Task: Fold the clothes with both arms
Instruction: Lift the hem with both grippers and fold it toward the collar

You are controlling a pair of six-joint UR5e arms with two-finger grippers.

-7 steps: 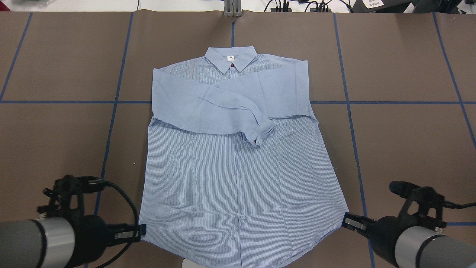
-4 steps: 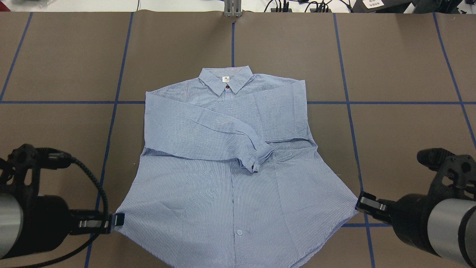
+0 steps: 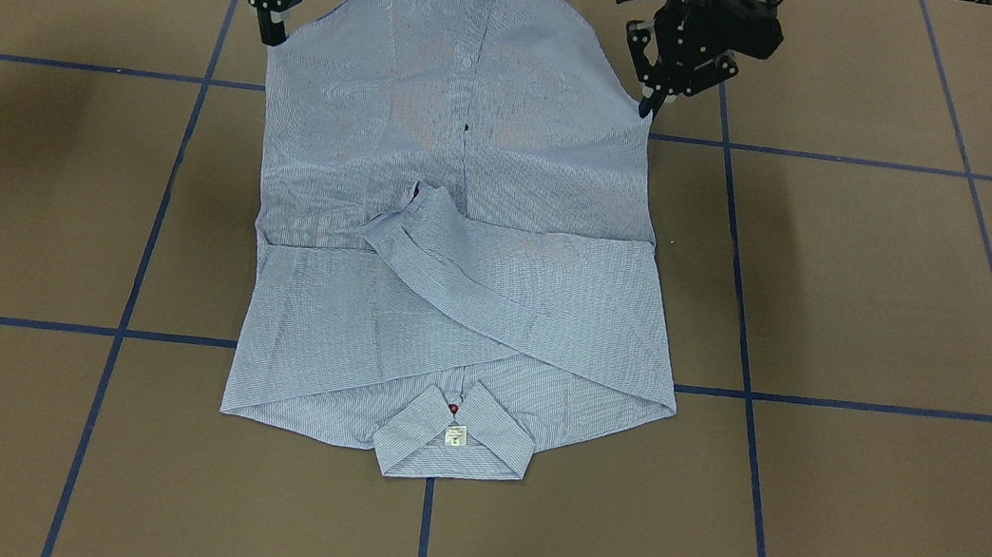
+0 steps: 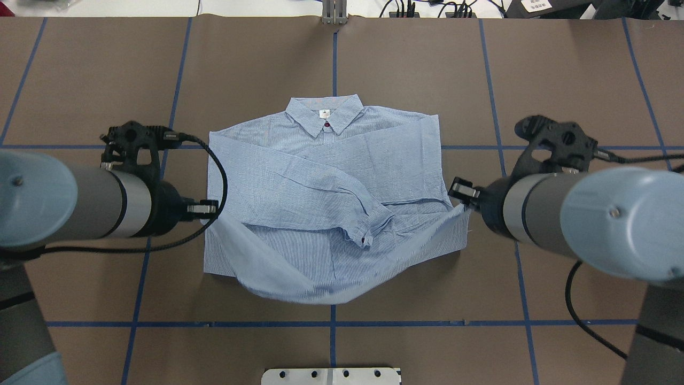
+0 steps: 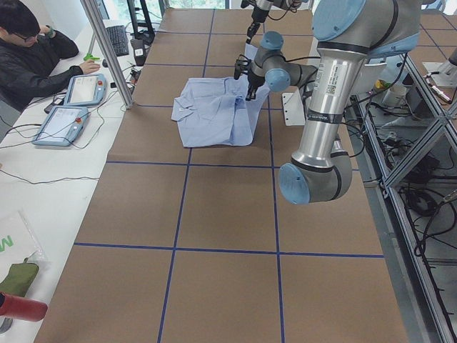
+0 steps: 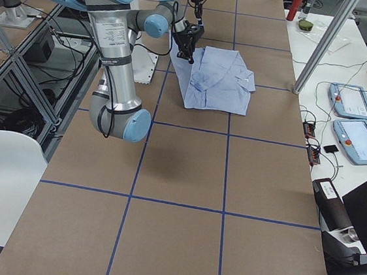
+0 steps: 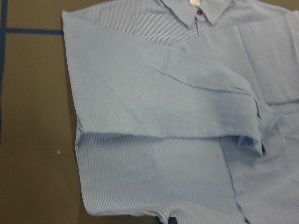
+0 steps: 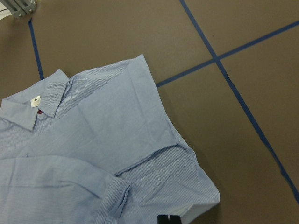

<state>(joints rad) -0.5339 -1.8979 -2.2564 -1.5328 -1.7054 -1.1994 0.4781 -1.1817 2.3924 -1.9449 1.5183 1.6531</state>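
Light-blue striped shirt (image 4: 320,176) lies front up mid-table, collar (image 4: 324,115) away from the robot, 2 sleeves crossed over the chest, hem raised and sagging between the grippers. Table (image 4: 561,80) has brown paper with blue tape lines (image 4: 53,146); a person (image 5: 28,50) sits at a white bench beside it near 2 tablets (image 5: 86,89). Left gripper (image 4: 210,207) and right gripper (image 4: 458,188) are each pinched closed on 1 hem corner, held above the shirt's side edges.
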